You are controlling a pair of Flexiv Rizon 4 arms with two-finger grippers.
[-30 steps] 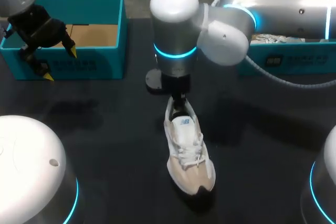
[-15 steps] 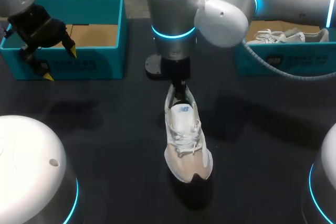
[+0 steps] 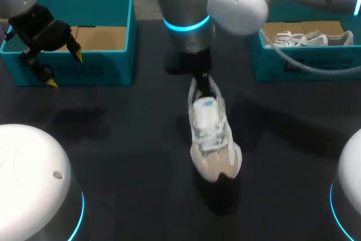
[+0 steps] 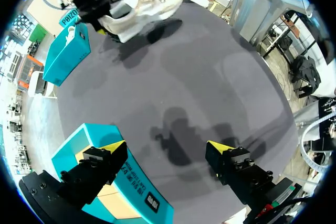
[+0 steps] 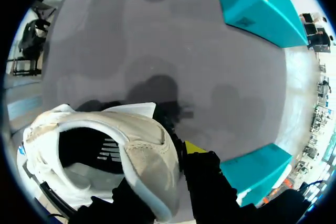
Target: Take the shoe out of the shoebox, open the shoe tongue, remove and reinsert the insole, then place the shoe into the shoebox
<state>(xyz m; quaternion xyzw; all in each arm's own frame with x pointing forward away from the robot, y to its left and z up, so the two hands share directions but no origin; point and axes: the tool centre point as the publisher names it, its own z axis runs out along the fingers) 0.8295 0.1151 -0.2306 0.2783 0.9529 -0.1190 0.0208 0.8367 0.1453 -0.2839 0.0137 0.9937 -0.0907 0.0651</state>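
Observation:
A white and beige sneaker (image 3: 211,134) hangs toe-down over the middle of the dark table, its shadow beneath it. My right gripper (image 3: 200,80) is shut on its heel; in the right wrist view the heel collar (image 5: 149,153) sits between the fingers, one yellow tip (image 5: 193,147) showing outside it. An open teal shoebox (image 3: 113,69) stands at the back left. My left gripper (image 3: 65,69) hangs open and empty at that box's front left corner. In the left wrist view my left gripper (image 4: 167,148) straddles the box's edge (image 4: 113,192), with the sneaker (image 4: 144,3) far ahead.
A second teal box (image 3: 316,63) at the back right holds another white shoe (image 3: 299,39). My right arm spans from the right side across that box to the middle. The dark table (image 3: 113,139) lies bare between the boxes and the front.
My right arm has carried the sneaker to the right and a little farther back, uncovering the right box. The left arm has not moved.

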